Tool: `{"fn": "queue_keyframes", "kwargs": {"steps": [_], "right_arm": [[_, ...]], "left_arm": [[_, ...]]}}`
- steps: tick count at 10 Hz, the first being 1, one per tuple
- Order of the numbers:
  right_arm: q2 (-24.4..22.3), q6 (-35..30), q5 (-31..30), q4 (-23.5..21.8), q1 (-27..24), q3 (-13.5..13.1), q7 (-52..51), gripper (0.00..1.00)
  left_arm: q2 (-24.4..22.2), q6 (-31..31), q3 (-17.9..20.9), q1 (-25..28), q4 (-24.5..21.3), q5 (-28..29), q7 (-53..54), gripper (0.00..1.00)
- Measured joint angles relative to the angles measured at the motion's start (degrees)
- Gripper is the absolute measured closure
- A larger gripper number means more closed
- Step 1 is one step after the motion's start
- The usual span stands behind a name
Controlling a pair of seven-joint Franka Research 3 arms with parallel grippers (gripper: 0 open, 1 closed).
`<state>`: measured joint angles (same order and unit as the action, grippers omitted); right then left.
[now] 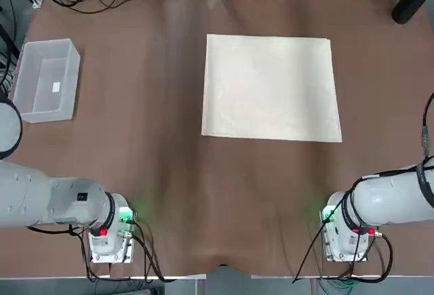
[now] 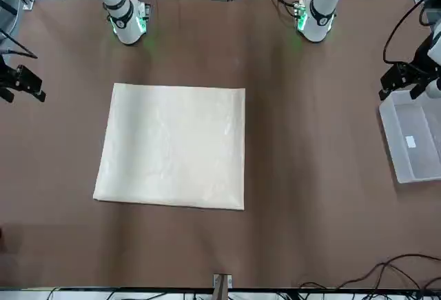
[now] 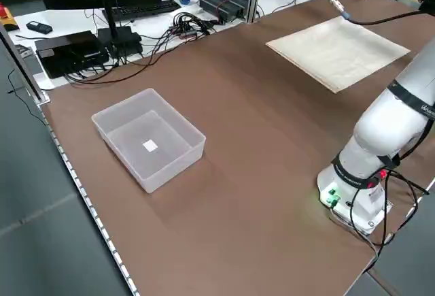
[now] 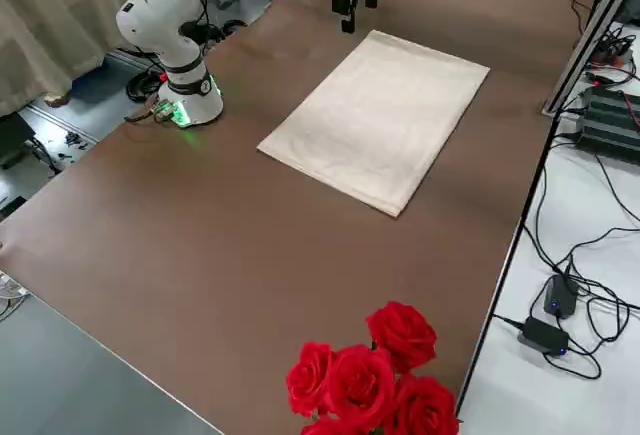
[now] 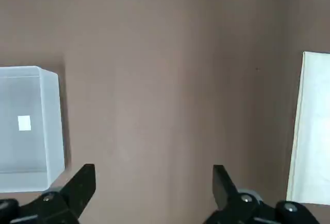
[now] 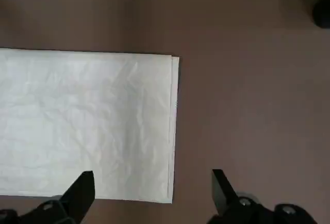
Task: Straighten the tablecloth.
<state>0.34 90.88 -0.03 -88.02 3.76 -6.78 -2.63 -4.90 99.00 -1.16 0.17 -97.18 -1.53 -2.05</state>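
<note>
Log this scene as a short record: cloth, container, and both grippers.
cloth: cream thin fabric tablecloth, folded, lying flat, lightly creased
covering under it: brown table covering
container: clear plastic rectangular bin, apart from the cloth, on the robot's left
left gripper: open, above the covering between bin and cloth, holding nothing
right gripper: open, above the table near the cloth's right edge, holding nothing
</note>
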Motion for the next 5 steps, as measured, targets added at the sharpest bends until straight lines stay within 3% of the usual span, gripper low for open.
{"fn": "queue_keyframes", "kwargs": {"steps": [5], "right_arm": [[-0.02, 0.1, -0.02, 0.27, -0.01, -0.13, 2.84, 0.0]], "left_arm": [[0.0, 0.0, 0.01, 0.73, 0.15, 0.0, 0.92, 0.0]]}}
